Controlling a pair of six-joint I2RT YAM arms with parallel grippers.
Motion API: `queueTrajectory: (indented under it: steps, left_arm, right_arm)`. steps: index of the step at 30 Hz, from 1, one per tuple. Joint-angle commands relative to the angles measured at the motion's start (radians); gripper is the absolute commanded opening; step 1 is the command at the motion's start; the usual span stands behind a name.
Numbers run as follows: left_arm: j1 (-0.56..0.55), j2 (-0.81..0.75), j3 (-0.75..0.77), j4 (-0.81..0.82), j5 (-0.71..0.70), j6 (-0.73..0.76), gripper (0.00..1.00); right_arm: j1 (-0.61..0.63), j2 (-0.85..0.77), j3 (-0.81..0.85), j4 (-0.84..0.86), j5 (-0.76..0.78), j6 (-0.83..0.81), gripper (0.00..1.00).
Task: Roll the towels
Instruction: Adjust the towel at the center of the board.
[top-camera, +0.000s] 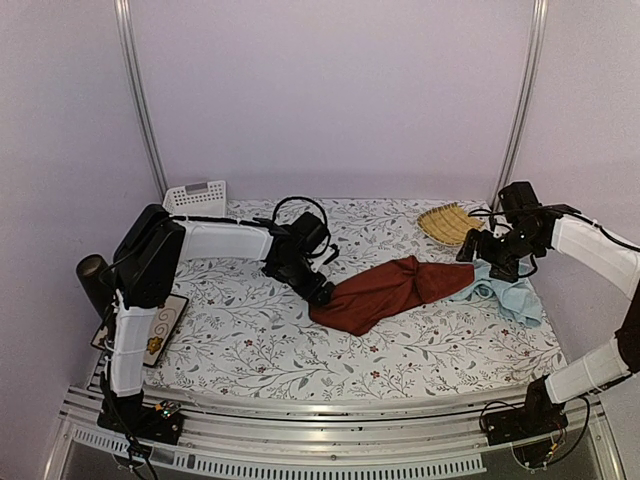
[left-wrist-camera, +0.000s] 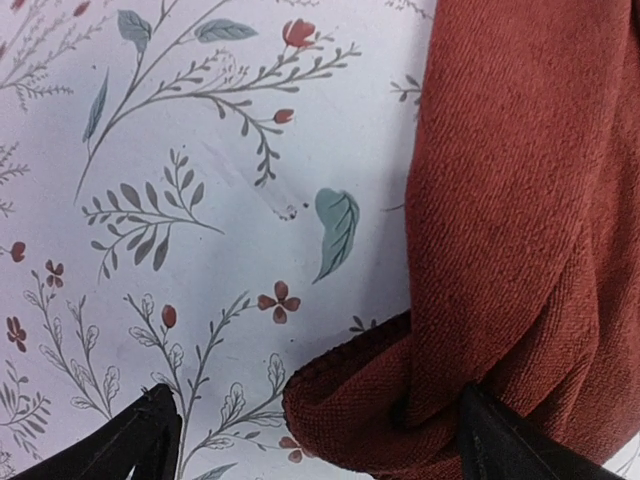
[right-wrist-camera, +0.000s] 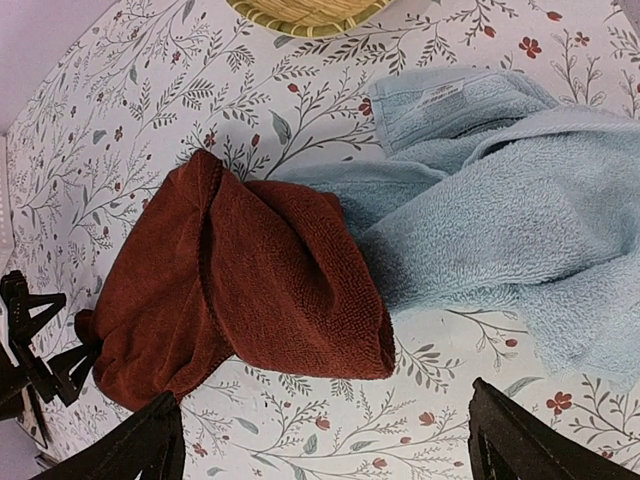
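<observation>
The red towel (top-camera: 385, 292) lies mid-desk as a loose, crumpled lump of terry, folded over itself and tapering to the right. Its right end rests against, and seemingly on, the blue towel (top-camera: 512, 297). That one is a paler, fluffier heap near the right edge of the desk (top-camera: 250, 350), with a hemmed corner and label turned up. The desk has a smooth floral-print cover.

My left arm reaches low across the desk with its elbow high, the left tool (left-wrist-camera: 312, 400) down at the red towel's left end. Its fingers (left-wrist-camera: 140, 440) stand wide. The towel's folded edge sits between them, the right one against the pile, nothing pinched.

My right arm bends in from the side. The right tool (right-wrist-camera: 325, 400) hovers over where the towels meet, spread wide and holding nothing.

A woven mat (right-wrist-camera: 305, 12) is cut off at the top of the right wrist view. Both wrist views crop the fingers at the frame's bottom edge.
</observation>
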Motion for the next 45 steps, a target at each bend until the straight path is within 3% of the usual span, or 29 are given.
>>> queueTrajectory:
  steps: [1, 4, 8, 15, 27, 36, 40, 43, 45]
  left_arm:
    - [-0.01, -0.003, -0.034, -0.096, -0.093, 0.012, 0.97]
    - [0.001, -0.03, -0.073, -0.09, -0.13, 0.003, 0.97]
    - [0.013, -0.059, -0.085, -0.07, -0.141, -0.019, 0.97]
    - [0.019, -0.052, -0.034, -0.056, -0.121, -0.035, 0.97]
    - [0.04, -0.058, -0.021, -0.044, -0.091, -0.036, 0.97]
    - [0.045, -0.061, -0.064, -0.024, -0.054, -0.064, 0.97]
    - [0.045, -0.056, -0.066, -0.024, -0.041, -0.072, 0.97]
    - [0.044, -0.056, -0.071, -0.022, -0.038, -0.076, 0.97]
    - [0.045, -0.054, -0.074, -0.022, -0.038, -0.075, 0.97]
  right_arm:
    - [-0.003, 0.03, -0.016, 0.032, -0.043, 0.05, 0.99]
    - [0.002, 0.05, 0.0, 0.069, -0.086, 0.041, 1.0]
    - [0.076, 0.101, 0.078, 0.039, -0.066, -0.061, 0.94]
    - [0.333, 0.218, 0.197, -0.087, 0.24, -0.248, 0.92]
    - [0.455, 0.51, 0.308, -0.063, 0.459, -0.319, 0.88]
    - [0.487, 0.626, 0.381, -0.047, 0.543, -0.345, 0.63]
    - [0.489, 0.641, 0.374, -0.042, 0.562, -0.358, 0.43]
    - [0.489, 0.631, 0.358, -0.029, 0.575, -0.359, 0.19]
    - [0.489, 0.634, 0.356, -0.025, 0.586, -0.359, 0.15]
